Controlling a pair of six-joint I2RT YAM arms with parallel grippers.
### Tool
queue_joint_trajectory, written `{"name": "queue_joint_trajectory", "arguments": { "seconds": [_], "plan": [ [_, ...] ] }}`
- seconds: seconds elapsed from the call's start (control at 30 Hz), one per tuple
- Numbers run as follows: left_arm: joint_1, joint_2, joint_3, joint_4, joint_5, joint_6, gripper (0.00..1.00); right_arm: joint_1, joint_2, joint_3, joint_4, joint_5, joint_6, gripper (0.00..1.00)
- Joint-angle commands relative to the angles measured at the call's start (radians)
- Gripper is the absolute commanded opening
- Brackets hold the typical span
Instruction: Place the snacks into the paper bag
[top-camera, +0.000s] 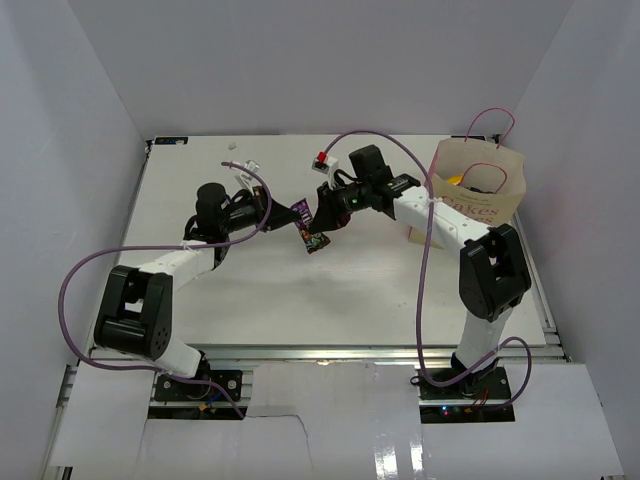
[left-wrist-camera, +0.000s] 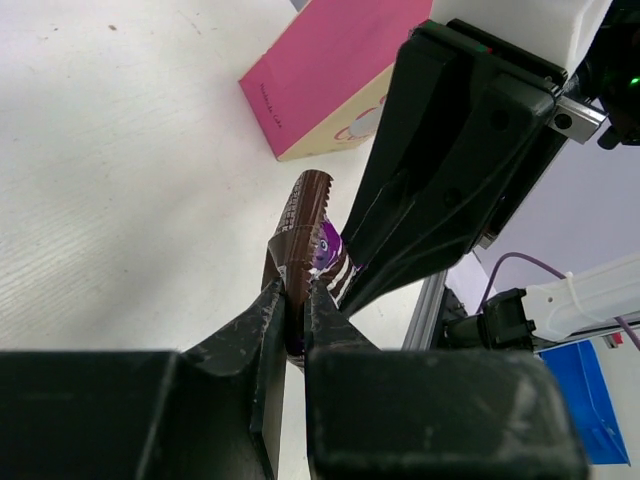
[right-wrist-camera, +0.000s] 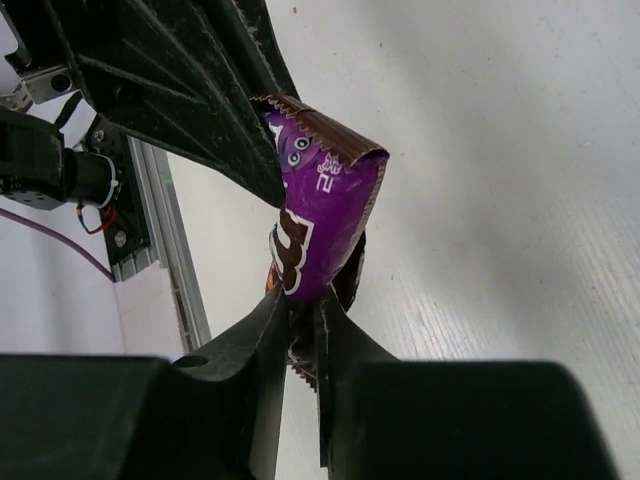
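Viewing from the top camera first, I note a small purple-and-brown wrapped candy bar (top-camera: 309, 228) over the middle of the white table (top-camera: 400, 290), between the two arms. The left gripper (top-camera: 288, 215) reaches it from the left and the right gripper (top-camera: 322, 218) from the right. The upright cream-tan paper bag with pink lettering and thin loop handles (top-camera: 482, 208) stands at the far right, well apart from the candy bar. Something yellow (top-camera: 455, 182) shows inside its open mouth.

From the left wrist camera, I record the left pincer (left-wrist-camera: 297, 300) clenched on one crimped end of the candy bar (left-wrist-camera: 312, 235). The black fingers (left-wrist-camera: 440, 170) of the right gripper lie just beside the wrapper. The bag's pink side (left-wrist-camera: 320, 70) shows beyond.

From the right wrist camera, I record the right pincer (right-wrist-camera: 300, 325) clenched on the middle of the candy bar (right-wrist-camera: 320, 210). The left gripper's dark fingers (right-wrist-camera: 190, 90) touch the wrapper's upper end.
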Motion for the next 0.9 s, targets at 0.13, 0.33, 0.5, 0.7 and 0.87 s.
{"name": "queue_joint_trajectory", "arguments": {
  "seconds": [0.13,0.33,0.5,0.7,0.87],
  "plan": [
    [-0.004,-0.102,0.038,0.075,-0.018,-0.071,0.47,-0.038,-0.11,0.045,0.003,-0.09,-0.082,0.08],
    [0.005,-0.209,0.076,0.054,-0.158,-0.044,0.98,-0.166,-0.249,0.136,-0.046,-0.064,-0.187,0.08],
    [0.013,-0.259,0.115,-0.073,-0.218,0.064,0.98,-0.362,-0.369,0.306,-0.046,0.156,-0.226,0.08],
    [0.013,-0.289,0.044,-0.081,-0.238,0.067,0.98,-0.566,-0.444,0.305,-0.046,0.457,-0.306,0.08],
    [0.013,-0.314,0.004,-0.1,-0.286,0.075,0.98,-0.681,-0.478,0.182,-0.061,0.543,-0.359,0.08]
  ]
}}
